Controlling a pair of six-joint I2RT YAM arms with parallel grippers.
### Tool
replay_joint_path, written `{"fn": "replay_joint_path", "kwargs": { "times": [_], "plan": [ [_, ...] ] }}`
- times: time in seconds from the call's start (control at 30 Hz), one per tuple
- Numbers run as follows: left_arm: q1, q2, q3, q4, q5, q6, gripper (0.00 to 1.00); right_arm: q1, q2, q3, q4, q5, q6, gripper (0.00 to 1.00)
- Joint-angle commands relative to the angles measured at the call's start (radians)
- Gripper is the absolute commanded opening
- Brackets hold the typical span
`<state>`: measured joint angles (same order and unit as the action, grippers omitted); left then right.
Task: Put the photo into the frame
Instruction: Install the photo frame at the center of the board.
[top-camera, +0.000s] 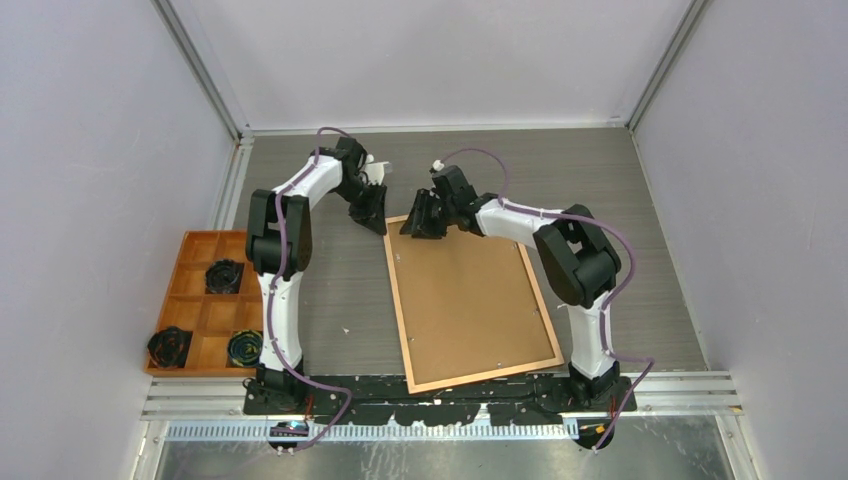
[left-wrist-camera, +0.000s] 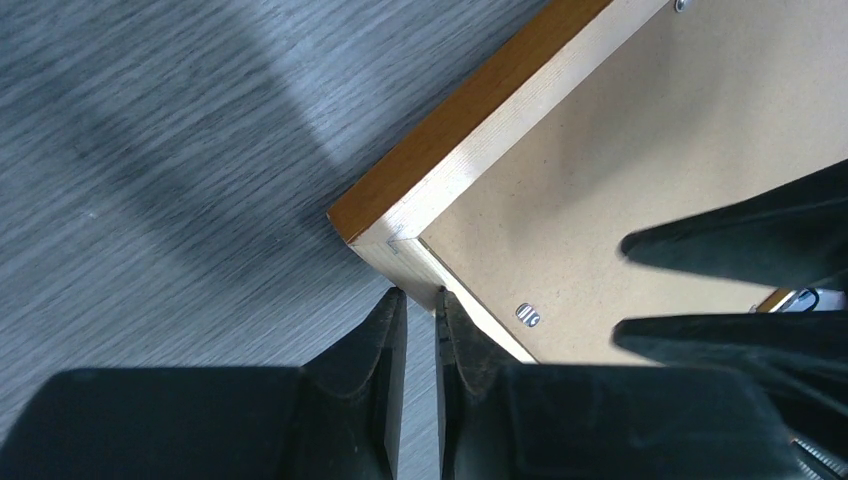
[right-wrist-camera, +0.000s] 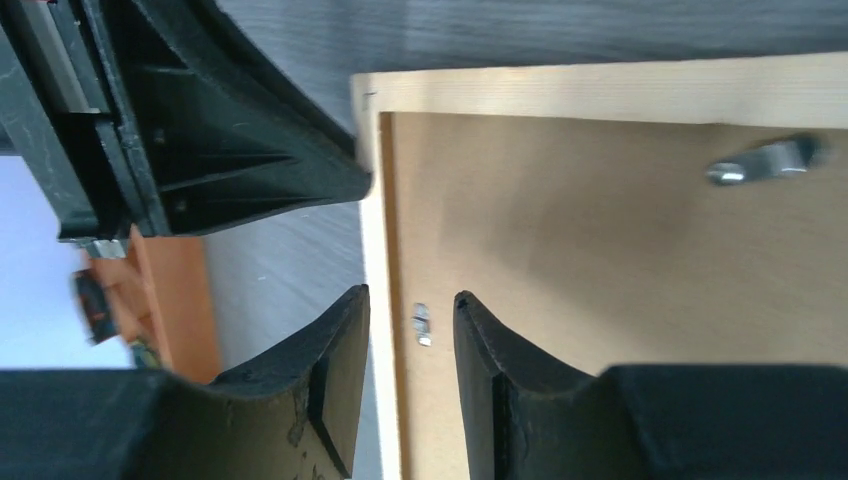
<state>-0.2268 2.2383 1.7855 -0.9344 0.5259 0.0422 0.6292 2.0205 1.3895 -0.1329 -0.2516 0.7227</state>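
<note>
The frame (top-camera: 470, 300) lies on the grey table with its brown fibreboard back up. The photo is hidden. My left gripper (top-camera: 375, 215) is at the frame's far left corner. In the left wrist view its jaws (left-wrist-camera: 420, 293) stand a narrow gap apart, with the pale rail (left-wrist-camera: 440, 120) pinched between their tips just beside the corner. My right gripper (top-camera: 420, 222) hangs over the same corner from the right. In the right wrist view it (right-wrist-camera: 410, 295) is open, straddling the left rail, with a small metal tab (right-wrist-camera: 422, 324) between its fingers.
An orange compartment tray (top-camera: 205, 300) with black items stands at the left edge of the table. A metal turn-clip (right-wrist-camera: 765, 160) sits on the frame's back near the far rail. Grey walls close in both sides and the back.
</note>
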Motion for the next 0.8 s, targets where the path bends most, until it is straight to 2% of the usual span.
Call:
{"fn": "replay_joint_path", "kwargs": {
  "times": [0.0, 0.17, 0.3, 0.53, 0.77],
  "plan": [
    [0.003, 0.06, -0.038, 0.009, -0.107, 0.056, 0.14, -0.001, 0.056, -0.033, 0.254, -0.24, 0.204, 0.4],
    [0.003, 0.058, -0.046, 0.01, -0.118, 0.057, 0.14, 0.003, 0.071, -0.043, 0.264, -0.265, 0.209, 0.36],
    [0.004, 0.058, -0.045, 0.008, -0.126, 0.061, 0.13, 0.009, 0.065, -0.042, 0.188, -0.26, 0.155, 0.34],
    [0.003, 0.057, -0.046, 0.01, -0.129, 0.061, 0.13, 0.016, 0.051, -0.054, 0.084, -0.238, 0.076, 0.33],
    [0.003, 0.051, -0.046, 0.009, -0.132, 0.063, 0.12, 0.02, 0.083, -0.019, 0.069, -0.233, 0.065, 0.32]
  ]
}}
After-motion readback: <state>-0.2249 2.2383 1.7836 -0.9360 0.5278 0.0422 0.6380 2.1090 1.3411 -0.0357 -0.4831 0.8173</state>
